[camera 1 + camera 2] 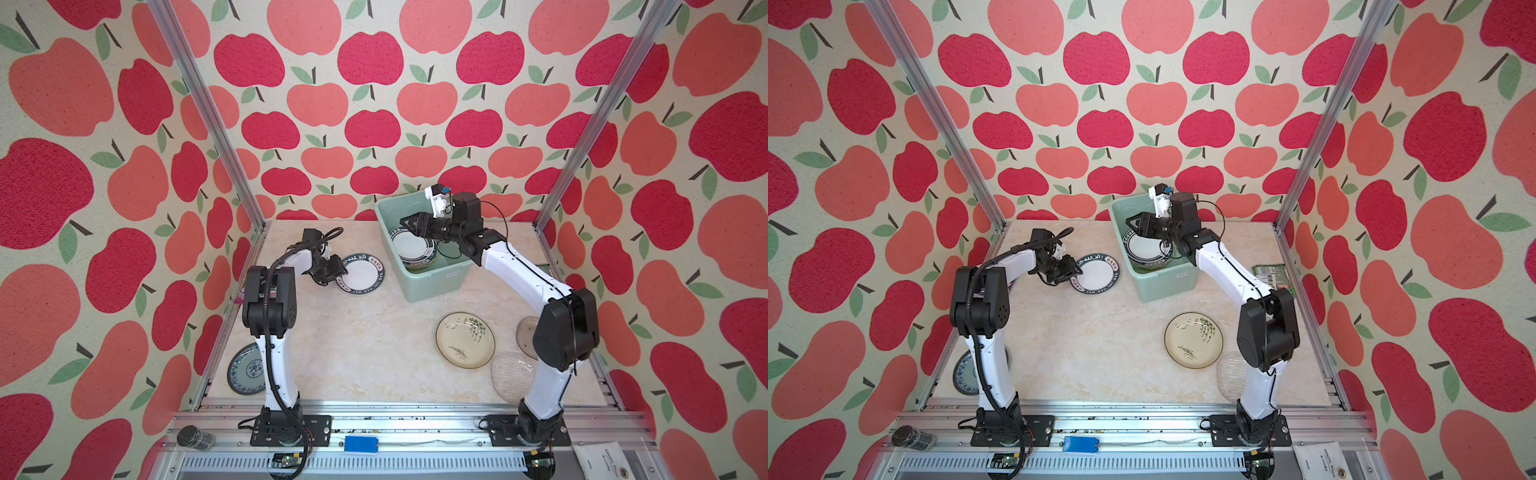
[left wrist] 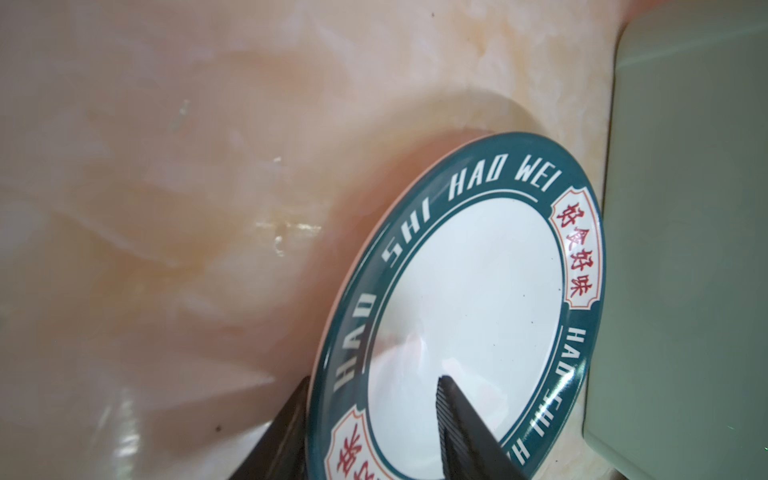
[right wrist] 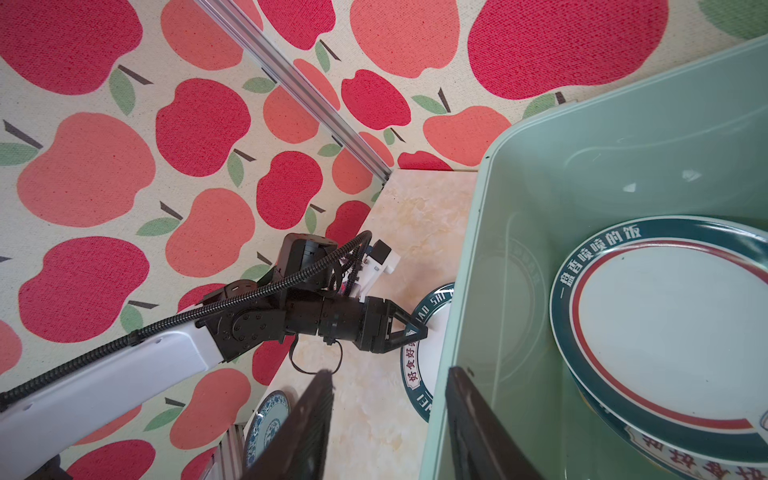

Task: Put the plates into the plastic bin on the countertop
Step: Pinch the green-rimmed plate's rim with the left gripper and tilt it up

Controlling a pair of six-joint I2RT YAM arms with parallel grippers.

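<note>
The plastic bin (image 1: 432, 286) at the back of the counter (image 1: 365, 340) already holds the stacked plates (image 1: 413, 245). The right claw (image 1: 406, 226) hovers over them, jaws apart and empty. Five plates lie outside: the lettered plate (image 1: 361, 275), whose rim the left claw (image 1: 340, 272) straddles with jaws partly apart, grip uncertain, then the cream plate (image 1: 465, 340), the blue-patterned plate (image 1: 245, 370) and two glass plates (image 1: 511, 374). I judge the task roughly half done.

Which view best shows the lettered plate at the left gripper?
Left wrist: the plate fills it, lettering readable, fingers straddling its rim. Both top views show the plate small. Right wrist shows only a sliver past the bin.
</note>
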